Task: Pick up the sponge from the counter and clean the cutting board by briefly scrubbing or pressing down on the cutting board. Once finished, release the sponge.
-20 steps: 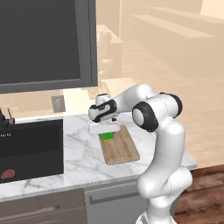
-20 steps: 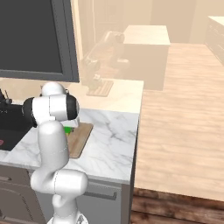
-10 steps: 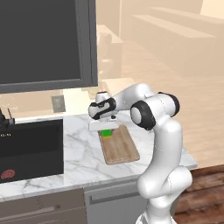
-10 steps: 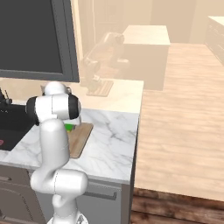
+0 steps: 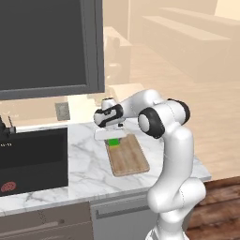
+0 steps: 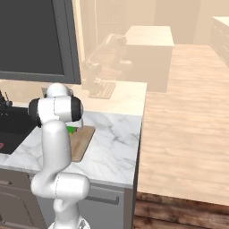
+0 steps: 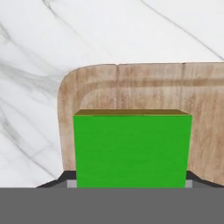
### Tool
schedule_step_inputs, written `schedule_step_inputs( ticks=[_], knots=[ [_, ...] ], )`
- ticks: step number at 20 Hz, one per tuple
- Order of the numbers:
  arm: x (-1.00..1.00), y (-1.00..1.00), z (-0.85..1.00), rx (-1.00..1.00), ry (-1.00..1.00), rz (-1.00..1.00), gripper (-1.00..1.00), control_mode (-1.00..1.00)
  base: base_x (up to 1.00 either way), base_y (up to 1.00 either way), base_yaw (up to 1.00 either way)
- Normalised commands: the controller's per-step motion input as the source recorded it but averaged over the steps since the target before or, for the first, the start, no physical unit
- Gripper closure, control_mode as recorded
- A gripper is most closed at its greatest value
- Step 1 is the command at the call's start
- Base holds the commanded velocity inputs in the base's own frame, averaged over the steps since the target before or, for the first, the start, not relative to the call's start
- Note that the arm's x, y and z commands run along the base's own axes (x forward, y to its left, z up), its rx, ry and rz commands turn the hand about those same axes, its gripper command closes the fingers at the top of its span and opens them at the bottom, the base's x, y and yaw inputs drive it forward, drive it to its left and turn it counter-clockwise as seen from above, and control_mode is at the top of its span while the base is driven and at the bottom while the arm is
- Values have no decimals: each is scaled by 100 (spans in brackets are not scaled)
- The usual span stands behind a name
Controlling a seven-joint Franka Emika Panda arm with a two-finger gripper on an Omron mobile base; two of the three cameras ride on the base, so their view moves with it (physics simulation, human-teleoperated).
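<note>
The green sponge (image 7: 132, 148) sits between my two dark fingertips (image 7: 61, 180), pressed from both sides, over the rounded far corner of the wooden cutting board (image 7: 131, 85). From the left base view, my gripper (image 5: 111, 136) points down at the board's far end (image 5: 127, 157), with the sponge (image 5: 113, 141) directly beneath it, low on the wood. In the right base view the arm hides the hand, and a sliver of the sponge (image 6: 71, 130) shows beside the cutting board (image 6: 82, 141). White marble counter (image 5: 89, 164) surrounds the board.
A black sink basin (image 5: 28, 159) lies left of the board. A dark panel (image 5: 47, 42) hangs above it on the wall, with an outlet (image 5: 62, 111) below. A pale reflection of the board shows in the beige surface behind. The counter's edge (image 6: 134, 147) runs at the right.
The hand and the sponge have shifted slightly toward the board's far end; the board and everything else stand as before.
</note>
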Motion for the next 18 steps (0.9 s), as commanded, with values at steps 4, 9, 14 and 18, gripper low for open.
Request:
schedule_step_inputs(
  ticks=[4,9,14,18],
  knots=[
    [0,-1,-32,0,0,0,100,-100,0,0,0],
    [0,-33,0,0,0,0,100,-100,0,0,0],
    [0,-41,-2,0,0,0,100,-100,0,0,0],
    [0,-26,-29,0,0,0,100,-100,0,0,0]
  ],
)
